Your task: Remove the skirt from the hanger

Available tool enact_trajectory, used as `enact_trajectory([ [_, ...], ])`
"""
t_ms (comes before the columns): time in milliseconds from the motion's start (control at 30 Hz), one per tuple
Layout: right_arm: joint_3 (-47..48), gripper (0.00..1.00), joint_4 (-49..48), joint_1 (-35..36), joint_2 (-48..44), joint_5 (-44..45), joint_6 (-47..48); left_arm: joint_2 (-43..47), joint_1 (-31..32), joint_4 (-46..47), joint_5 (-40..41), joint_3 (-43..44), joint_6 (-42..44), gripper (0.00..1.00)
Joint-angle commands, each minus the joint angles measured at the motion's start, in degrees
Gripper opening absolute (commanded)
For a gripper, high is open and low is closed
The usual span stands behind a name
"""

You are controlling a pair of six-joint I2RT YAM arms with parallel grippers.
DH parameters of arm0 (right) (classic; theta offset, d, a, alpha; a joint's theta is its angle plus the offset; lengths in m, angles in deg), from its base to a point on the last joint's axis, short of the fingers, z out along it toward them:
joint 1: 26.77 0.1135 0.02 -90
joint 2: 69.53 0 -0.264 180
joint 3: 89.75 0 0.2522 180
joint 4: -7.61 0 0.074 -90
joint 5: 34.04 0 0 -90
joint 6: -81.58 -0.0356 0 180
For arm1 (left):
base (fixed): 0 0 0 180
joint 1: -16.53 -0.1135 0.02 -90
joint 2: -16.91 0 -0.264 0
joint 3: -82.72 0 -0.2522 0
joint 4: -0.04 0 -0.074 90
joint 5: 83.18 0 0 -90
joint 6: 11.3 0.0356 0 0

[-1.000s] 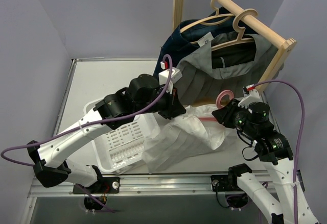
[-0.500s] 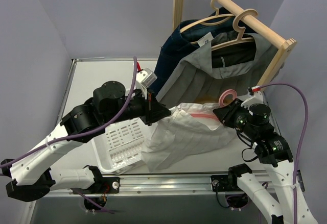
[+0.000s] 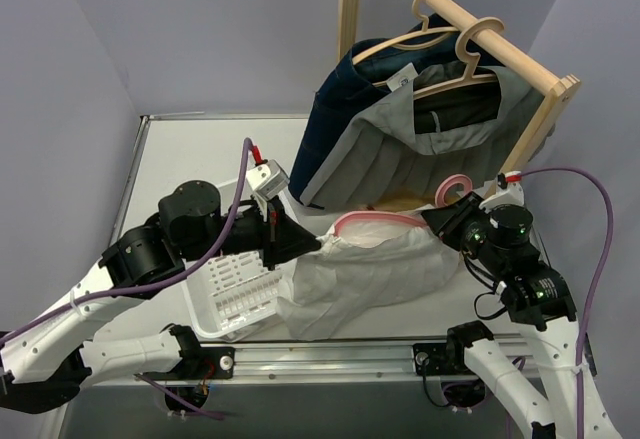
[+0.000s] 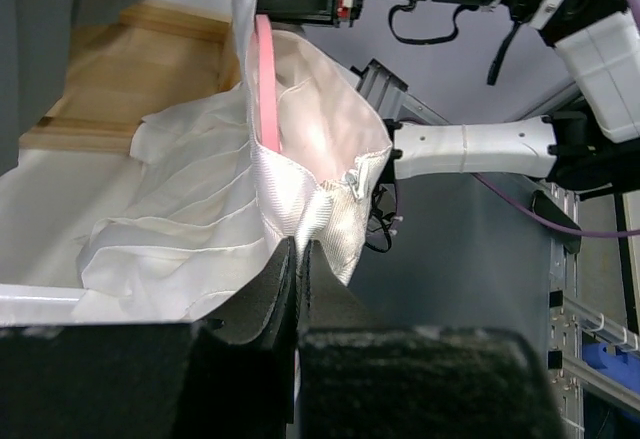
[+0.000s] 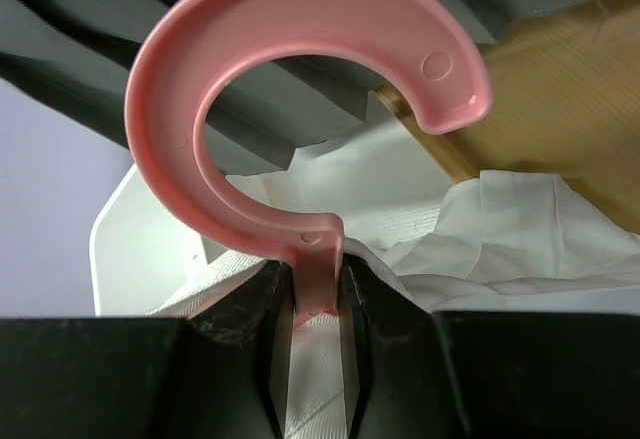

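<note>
Skirt (image 3: 370,274) stretched left-right, pink hanger (image 3: 380,220) hook towards right gripper (image 3: 435,221)

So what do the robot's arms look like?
The left arm and right arm are white tubes with chunky round black joints. A purple cable loops along each. The left hand and right hand are black wedges, and tiny green lights glow on the right arm.

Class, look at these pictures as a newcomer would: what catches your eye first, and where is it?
The white skirt is stretched across the middle of the top view, its waistband pinched by the left fingers while the right fingers clamp the pink hanger just below its hook. Behind, at the back right, a grey garment and a navy garment hang from a wooden rack.
</note>
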Motion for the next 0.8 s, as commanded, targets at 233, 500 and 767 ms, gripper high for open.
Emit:
enact_trajectory([
  [233,0.79,0.0,-8.65,-0.59,0.07,-3.29,-5.57,4.5,0.04,5.74,-8.23,-4.69,0.81,0.02],
  [500,6.24,0.0,-12.33,-0.59,0.16,-8.92,-10.57,3.1,0.04,7.85,-6.83,-7.95,0.63,0.02],
  [767,7.29,0.0,-21.84,-0.5,1.03,-15.87,-17.89,-0.85,-0.05,4.45,1.49,-4.89,0.89,0.02],
])
